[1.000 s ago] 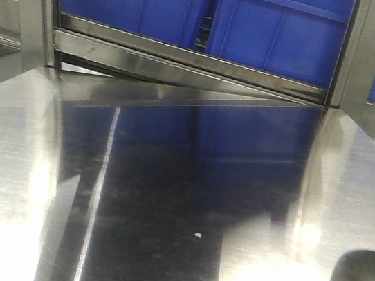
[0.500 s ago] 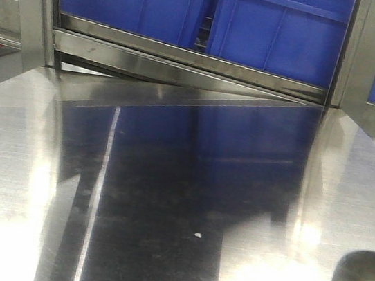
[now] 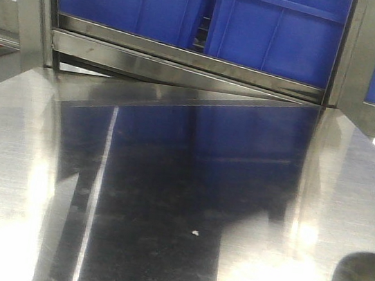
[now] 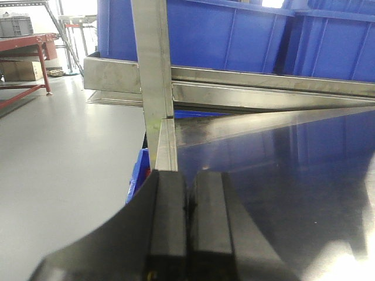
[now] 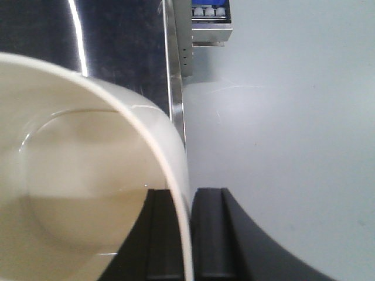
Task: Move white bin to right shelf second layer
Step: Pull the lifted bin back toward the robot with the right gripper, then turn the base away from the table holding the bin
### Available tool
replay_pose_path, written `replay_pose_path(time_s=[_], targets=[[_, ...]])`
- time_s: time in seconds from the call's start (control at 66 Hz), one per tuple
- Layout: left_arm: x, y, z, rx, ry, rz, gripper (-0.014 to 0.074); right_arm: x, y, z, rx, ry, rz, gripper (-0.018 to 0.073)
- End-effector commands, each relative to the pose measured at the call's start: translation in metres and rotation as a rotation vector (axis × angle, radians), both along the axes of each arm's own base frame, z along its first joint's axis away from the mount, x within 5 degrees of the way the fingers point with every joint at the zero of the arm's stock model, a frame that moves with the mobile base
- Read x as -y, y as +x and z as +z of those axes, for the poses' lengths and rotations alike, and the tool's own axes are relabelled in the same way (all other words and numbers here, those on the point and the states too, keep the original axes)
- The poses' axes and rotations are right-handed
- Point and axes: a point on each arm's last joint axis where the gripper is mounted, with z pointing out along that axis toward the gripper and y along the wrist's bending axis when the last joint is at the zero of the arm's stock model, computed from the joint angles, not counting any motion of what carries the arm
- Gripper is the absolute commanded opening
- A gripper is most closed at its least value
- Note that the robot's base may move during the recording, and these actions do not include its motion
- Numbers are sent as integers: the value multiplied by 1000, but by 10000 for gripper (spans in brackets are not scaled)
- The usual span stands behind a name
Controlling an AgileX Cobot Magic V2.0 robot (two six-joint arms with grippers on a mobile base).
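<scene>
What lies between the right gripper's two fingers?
The wall of the white bin, as the right wrist view shows. The right gripper pinches its rim, with one finger inside the bin and the other outside.

White bin (image 5: pixel 76 187): glossy cream plastic, smooth. Cart top (image 3: pixel 166 193): polished stainless steel, mirror-bright, finely scratched. Crates (image 3: pixel 279 38): blue plastic, satin.
</scene>
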Motion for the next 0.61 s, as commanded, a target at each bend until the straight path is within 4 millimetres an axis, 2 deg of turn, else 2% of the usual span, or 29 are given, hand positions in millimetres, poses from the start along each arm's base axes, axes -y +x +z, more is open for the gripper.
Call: replay_pose_path(time_s=[0.0,0.591], targets=[[0,0,-4,59,-17,1,85,0,3,15,102,-11,2,49],[0,0,-4,59,-17,1,85,0,3,15,102,-11,2,49]])
